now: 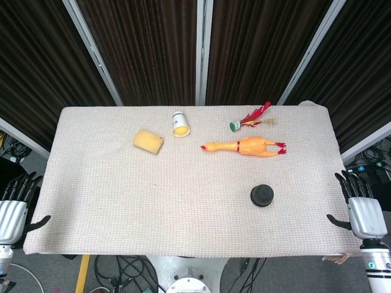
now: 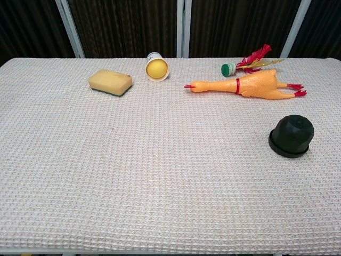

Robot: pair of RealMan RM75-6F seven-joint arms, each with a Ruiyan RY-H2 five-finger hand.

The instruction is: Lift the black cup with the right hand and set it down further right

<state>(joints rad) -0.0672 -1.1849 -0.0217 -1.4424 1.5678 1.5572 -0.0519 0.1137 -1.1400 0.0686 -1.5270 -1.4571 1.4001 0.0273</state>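
Note:
The black cup [image 1: 261, 195] stands upside down on the cloth-covered table [image 1: 122, 207], right of centre; in the chest view the cup [image 2: 291, 135] sits at the right. My right hand [image 1: 363, 210] hangs just off the table's right edge, fingers spread and holding nothing, well to the right of the cup. Off the left edge, my left hand [image 1: 13, 207] also holds nothing, fingers apart. Neither hand shows in the chest view.
A rubber chicken [image 1: 247, 146] lies behind the cup. Further back are a red feathered shuttlecock [image 1: 252, 117], a white cup on its side [image 1: 180, 123] and a yellow sponge [image 1: 148, 141]. Dark curtains hang behind the table.

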